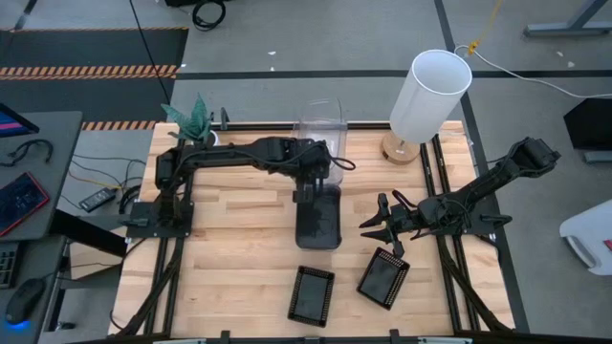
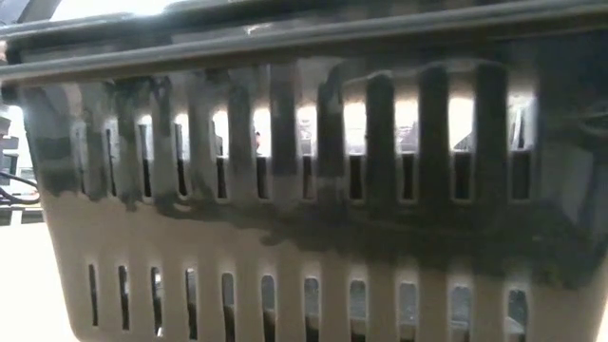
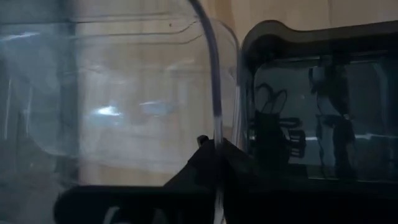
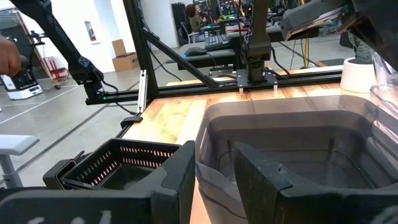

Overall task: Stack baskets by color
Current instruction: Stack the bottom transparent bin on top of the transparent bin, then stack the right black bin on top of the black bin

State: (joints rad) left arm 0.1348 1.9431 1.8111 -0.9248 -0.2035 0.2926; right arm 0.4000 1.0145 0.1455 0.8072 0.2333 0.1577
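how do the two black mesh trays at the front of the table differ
The left black mesh tray lies nearly square to the table edge; the right black mesh tray is turned at a clear angle. The right one lies just below the right tool; the left one has no tool near. Both are small, black, perforated, and unstacked.

A clear basket (image 3: 124, 93) fills most of the view, its rim (image 3: 214, 93) pinched by the left end effector (image 3: 214, 163). Just beside it stands a smoky dark-grey basket (image 3: 323, 106), possibly touching.

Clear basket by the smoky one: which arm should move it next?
Left. Its hand is already shut on the clear basket's rim; the right hand sits farther off, by the black mesh trays.
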